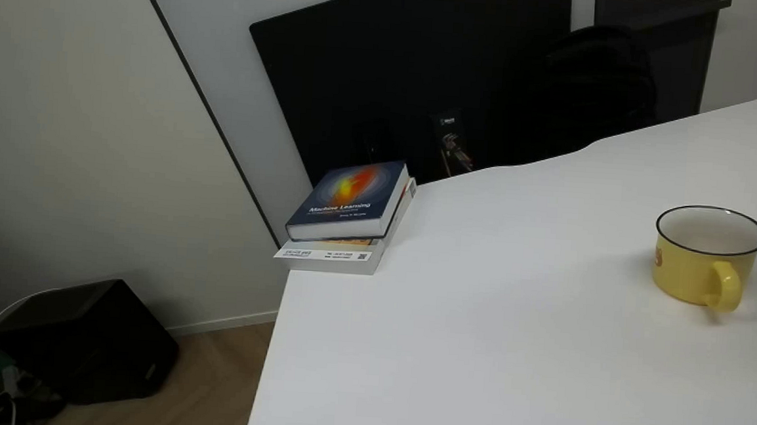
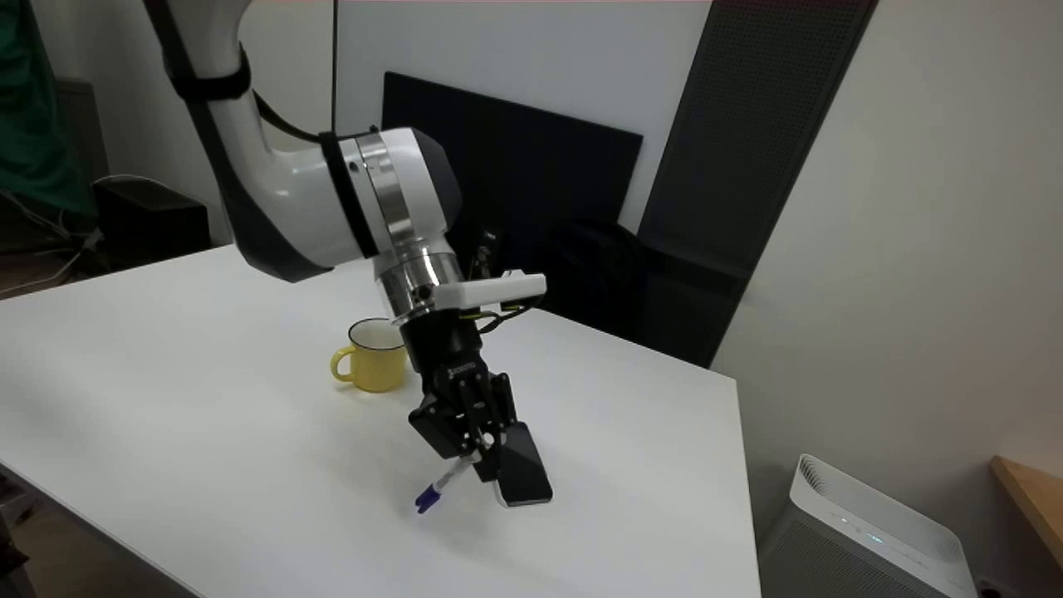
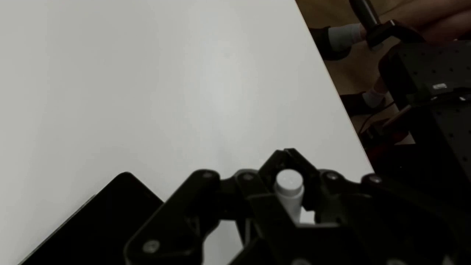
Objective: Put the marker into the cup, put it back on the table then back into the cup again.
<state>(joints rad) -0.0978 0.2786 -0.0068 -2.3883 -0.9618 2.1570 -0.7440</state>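
My gripper (image 2: 482, 465) is shut on the marker (image 2: 451, 476), low over the white table (image 2: 249, 432). The marker slants down from the fingers, its blue-purple end lowest; whether that end touches the tabletop I cannot tell. In the wrist view the white end of the marker (image 3: 289, 184) sits between the two fingers, whose tips meet beyond it. The yellow cup (image 1: 703, 278) stands upright on the table in both exterior views. Behind the arm, part of the cup (image 2: 375, 371) is covered in an exterior view. Neither gripper nor marker shows in the exterior view with the books.
A black slab-like part of the gripper shows right beside the fingers. Two stacked books (image 1: 346, 201) lie at a table corner. A dark panel (image 2: 507, 158) stands behind the table. Past the table edge, a person's legs (image 3: 346, 36) show in the wrist view.
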